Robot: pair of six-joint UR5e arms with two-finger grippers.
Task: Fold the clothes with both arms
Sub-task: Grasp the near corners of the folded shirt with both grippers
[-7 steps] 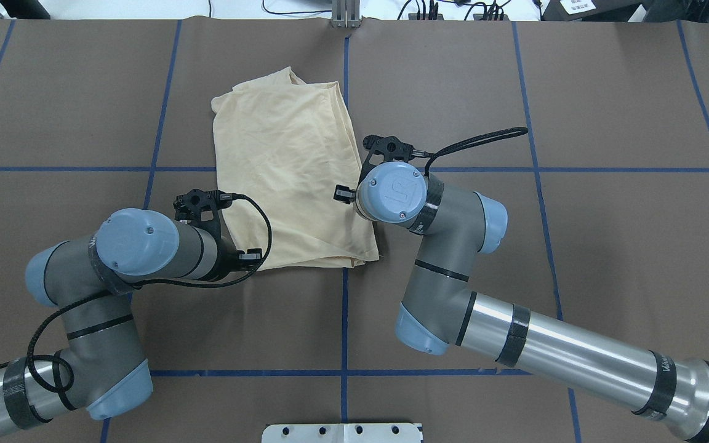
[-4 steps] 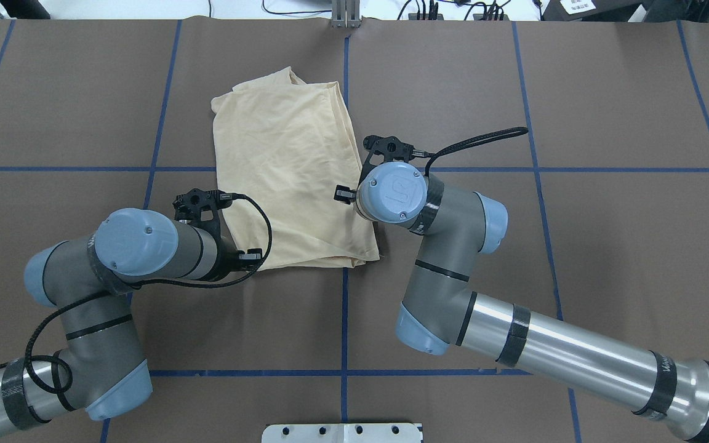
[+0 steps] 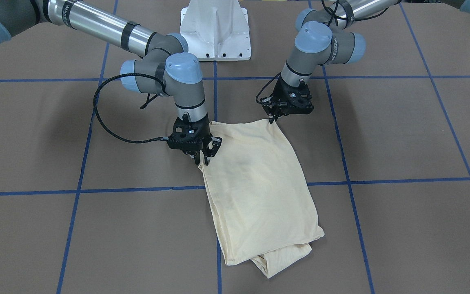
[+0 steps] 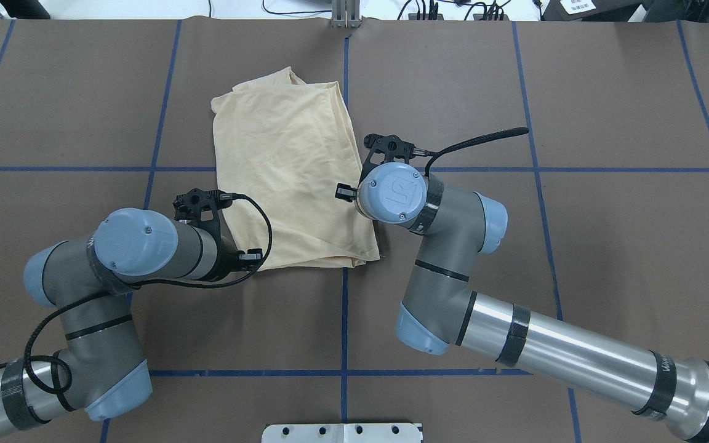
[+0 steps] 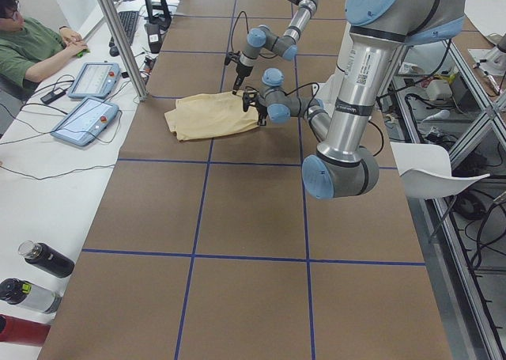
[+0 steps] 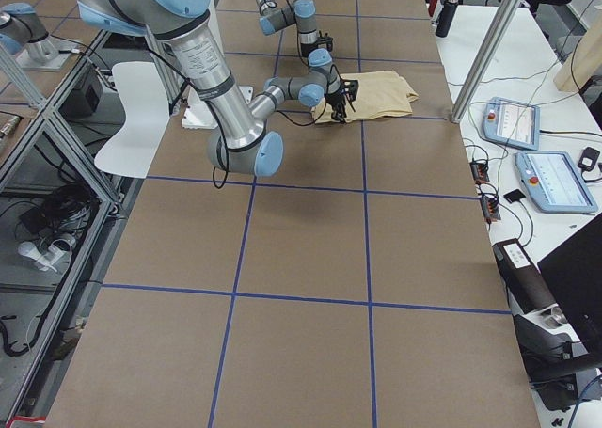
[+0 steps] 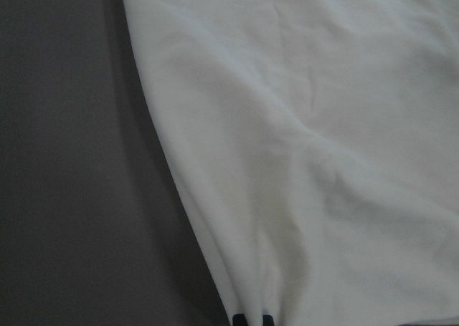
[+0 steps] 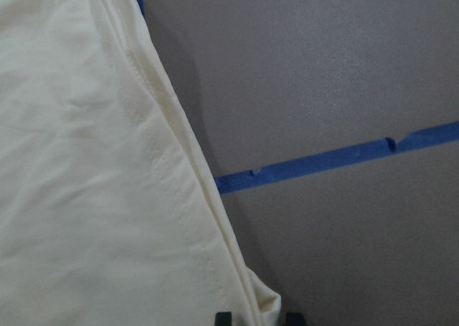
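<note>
My near left gripper [image 5: 250, 104] sits against the cream shirt [image 5: 207, 116]. My far right gripper [image 5: 236, 87] hangs at the opposite edge.

Plain cream-yellow shirt [image 4: 287, 178], brown table [image 4: 607, 246], blue tape grid [image 4: 344, 320]

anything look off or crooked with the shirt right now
Yes. The shirt lies slanted against the blue tape lines. At its end far from the robot, an under layer sticks out past the top fold, so the edges there don't line up.
</note>
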